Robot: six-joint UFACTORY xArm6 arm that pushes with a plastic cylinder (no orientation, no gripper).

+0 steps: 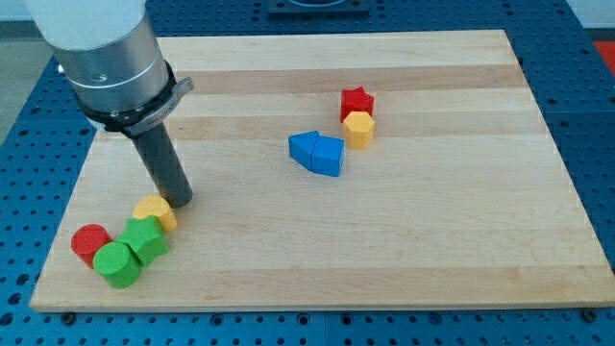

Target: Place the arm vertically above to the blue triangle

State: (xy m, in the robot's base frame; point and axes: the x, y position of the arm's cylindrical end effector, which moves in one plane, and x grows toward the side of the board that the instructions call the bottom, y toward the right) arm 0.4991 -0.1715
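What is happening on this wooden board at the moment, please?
A robot arm with a dark rod is working over a wooden board with coloured blocks. My tip rests at the view's left, right beside the yellow block, next to a green block, a green cylinder and a red cylinder. The blue triangle, its target, lies apart near the middle, with a red star and yellow hexagon beyond.

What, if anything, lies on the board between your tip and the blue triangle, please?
Nothing: in the camera view, only bare wood separates my tip from the blue triangle.
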